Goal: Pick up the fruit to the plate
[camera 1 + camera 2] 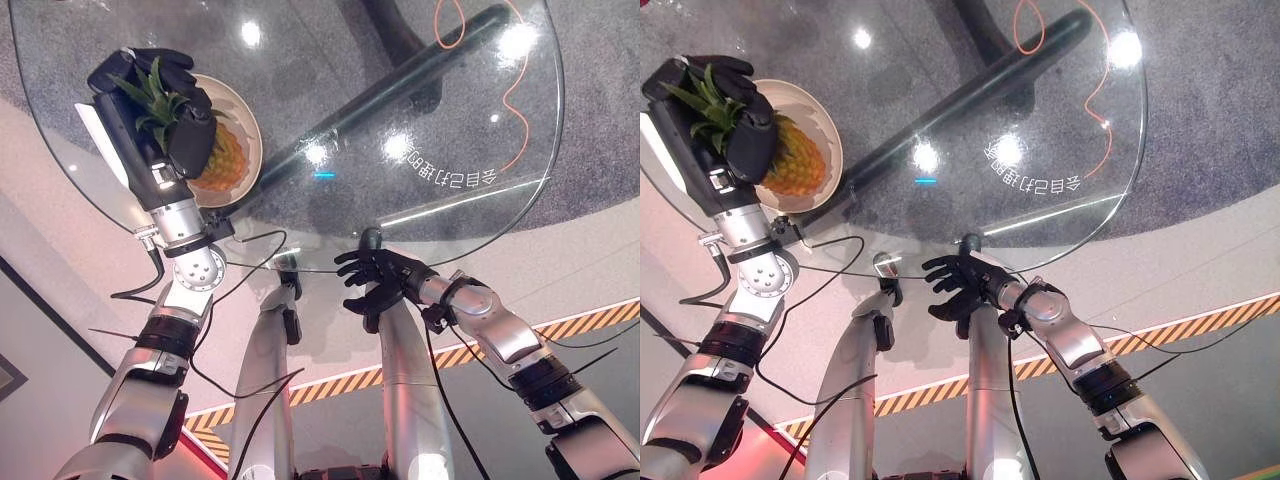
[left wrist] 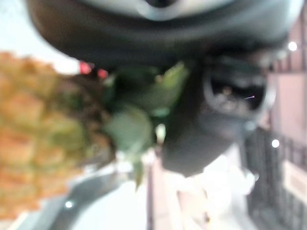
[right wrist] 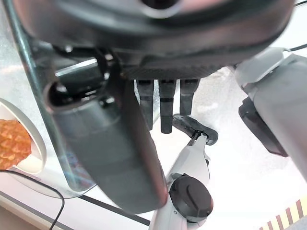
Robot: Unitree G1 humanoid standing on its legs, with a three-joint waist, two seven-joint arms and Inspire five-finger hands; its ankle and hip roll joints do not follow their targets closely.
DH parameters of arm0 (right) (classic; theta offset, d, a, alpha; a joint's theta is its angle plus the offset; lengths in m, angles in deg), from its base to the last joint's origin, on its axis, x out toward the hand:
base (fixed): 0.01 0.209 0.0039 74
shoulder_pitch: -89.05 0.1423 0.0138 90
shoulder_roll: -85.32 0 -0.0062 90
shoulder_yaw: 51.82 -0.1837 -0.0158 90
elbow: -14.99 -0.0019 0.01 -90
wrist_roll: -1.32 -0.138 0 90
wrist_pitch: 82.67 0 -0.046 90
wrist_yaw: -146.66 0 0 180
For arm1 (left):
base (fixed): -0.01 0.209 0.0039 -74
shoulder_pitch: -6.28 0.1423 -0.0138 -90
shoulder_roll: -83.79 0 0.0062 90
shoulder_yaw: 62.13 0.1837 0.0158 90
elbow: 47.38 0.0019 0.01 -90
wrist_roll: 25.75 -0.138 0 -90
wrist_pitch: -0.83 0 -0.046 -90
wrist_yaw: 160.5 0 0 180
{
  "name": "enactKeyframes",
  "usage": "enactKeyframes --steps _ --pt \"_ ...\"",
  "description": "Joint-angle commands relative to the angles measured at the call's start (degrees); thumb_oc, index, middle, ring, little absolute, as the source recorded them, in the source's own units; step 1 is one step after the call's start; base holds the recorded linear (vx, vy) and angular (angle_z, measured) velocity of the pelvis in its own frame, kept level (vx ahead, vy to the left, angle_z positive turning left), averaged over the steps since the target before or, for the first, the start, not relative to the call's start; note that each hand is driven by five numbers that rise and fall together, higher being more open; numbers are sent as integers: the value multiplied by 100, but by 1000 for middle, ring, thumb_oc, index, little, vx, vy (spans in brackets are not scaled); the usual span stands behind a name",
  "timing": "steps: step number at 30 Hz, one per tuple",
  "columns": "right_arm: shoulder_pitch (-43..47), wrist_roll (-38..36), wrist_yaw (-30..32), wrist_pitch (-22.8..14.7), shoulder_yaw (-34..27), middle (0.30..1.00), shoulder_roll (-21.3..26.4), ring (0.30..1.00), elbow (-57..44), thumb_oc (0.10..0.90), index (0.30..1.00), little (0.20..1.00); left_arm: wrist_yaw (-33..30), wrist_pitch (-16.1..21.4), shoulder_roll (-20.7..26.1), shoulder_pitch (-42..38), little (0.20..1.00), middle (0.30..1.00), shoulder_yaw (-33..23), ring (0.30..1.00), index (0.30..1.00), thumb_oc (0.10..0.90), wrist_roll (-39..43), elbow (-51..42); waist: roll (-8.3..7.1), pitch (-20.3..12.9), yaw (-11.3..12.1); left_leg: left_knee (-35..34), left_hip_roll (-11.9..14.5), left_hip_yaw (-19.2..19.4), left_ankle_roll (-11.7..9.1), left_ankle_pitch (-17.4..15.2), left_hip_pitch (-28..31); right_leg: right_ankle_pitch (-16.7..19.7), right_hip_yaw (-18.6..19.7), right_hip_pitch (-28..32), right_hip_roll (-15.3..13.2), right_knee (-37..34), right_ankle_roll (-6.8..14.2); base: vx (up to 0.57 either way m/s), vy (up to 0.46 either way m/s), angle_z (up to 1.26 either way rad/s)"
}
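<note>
Round glass table point(image 1: 450, 120) spreads below us over grey floor. Our left hand point(image 1: 165, 105) has its fingers curled around the leafy crown of the pineapple point(image 1: 220, 155), whose body lies on the cream plate point(image 1: 250, 125) near the table's left edge. Our right hand point(image 1: 385, 275) hangs below the near rim, fingers relaxed, holding nothing.

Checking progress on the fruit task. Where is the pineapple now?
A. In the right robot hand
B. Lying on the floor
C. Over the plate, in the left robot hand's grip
C: the left robot hand is curled round the pineapple over the plate.
</note>
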Motion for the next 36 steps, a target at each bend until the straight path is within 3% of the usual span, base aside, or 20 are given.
enactKeyframes --steps 1,2,3,4,5,7,8,9,11,14,15,17,20,28,36 --pt "-295 -126 -46 -123 296 900 -18 900 -383 800 900 900 -220 486 146 -131 200 300 -122 300 300 100 -49 -243 98 -133 4 -331 -711 61 -29 -109 190 0 -340 279 491 -17 190 45 5 1" --pt "-289 -133 -43 -113 297 900 -20 900 -391 800 900 900 -206 479 141 -131 269 359 -120 359 359 169 -31 -243 97 -133 5 -337 -708 59 -32 -108 199 -3 -341 291 485 -23 191 0 0 0" --pt "-279 -131 -48 -105 300 900 -26 900 -396 800 900 900 -142 464 141 -139 436 502 -112 502 502 336 19 -244 99 -133 5 -327 -701 58 -33 -113 199 -6 -342 286 479 -4 194 -62 -25 1" --pt "-208 -118 -44 -111 272 900 -19 900 -404 800 900 900 -119 453 157 -217 900 900 -133 900 900 800 41 -258 90 -133 -6 -370 -705 108 -3 49 40 154 -370 136 460 -75 152 0 0 0" --pt "-278 -120 -53 -114 302 900 -34 900 -390 800 900 900 -125 453 146 -139 900 900 -116 900 900 800 42 -239 99 -133 9 -325 -704 54 -28 -115 211 -4 -346 289 478 3 195 0 0 0" --pt "-294 -106 -48 -91 300 900 -54 900 -418 800 900 900 -101 433 158 -129 900 900 -141 900 900 800 56 -251 101 -133 17 -333 -699 49 -29 -113 242 -11 -354 317 470 8 197 -7 -20 2" --pt "-221 -97 -50 -74 258 900 -48 900 -443 800 900 900 -105 418 174 -197 900 900 -164 900 900 800 50 -279 92 -133 9 -371 -697 96 -5 49 84 146 -384 176 448 -57 154 0 0 0" --pt "-313 -84 -54 -76 277 900 -69 900 -440 800 900 900 -102 397 166 -108 900 900 -148 900 900 800 50 -281 103 -133 26 -325 -696 43 -32 -114 265 -19 -365 345 463 21 196 0 0 0" --pt "-247 -68 -62 -88 237 900 -60 900 -446 800 900 900 -103 376 183 -181 900 900 -170 900 900 800 33 -298 96 -133 15 -382 -694 89 -3 52 118 140 -392 205 446 -53 155 0 0 0" --pt "-355 -56 -95 -97 240 900 -92 900 -455 800 900 900 -29 352 186 -63 900 900 -185 900 900 800 70 -280 110 -133 34 -362 -673 40 -26 -113 356 -30 -366 404 452 35 205 -1 -24 1" --pt "-294 -39 -93 -112 209 900 -92 900 -463 800 900 900 -16 347 201 -122 900 900 -208 900 900 800 68 -289 106 -133 24 -418 -671 89 4 51 220 129 -393 269 433 -34 165 -48 -50 2" --pt "-340 -46 -95 -121 232 900 -122 900 -442 800 900 900 37 315 209 -56 900 900 -195 900 900 800 68 -259 124 -133 40 -394 -657 46 -11 -78 397 0 -369 416 434 38 208 -11 -41 2" --pt "-313 -35 -103 -158 199 900 -119 900 -453 800 900 900 128 258 252 -65 900 900 -222 900 900 800 88 -272 126 -133 37 -436 -647 91 13 49 314 111 -394 333 416 -6 173 -17 -23 1" --pt "-523 85 -202 -197 36 900 -144 900 -535 800 900 900 959 216 305 364 900 900 -348 900 900 800 681 -422 221 -133 104 -502 -629 75 16 30 556 45 -429 551 350 -20 190 -3 -40 0" --pt "-752 196 -265 -331 -86 900 -152 900 -589 800 900 900 1392 129 233 859 900 900 -437 900 900 800 1100 -573 296 -133 161 -589 -617 53 24 32 741 -14 -458 693 335 -36 194 -8 -52 -1"
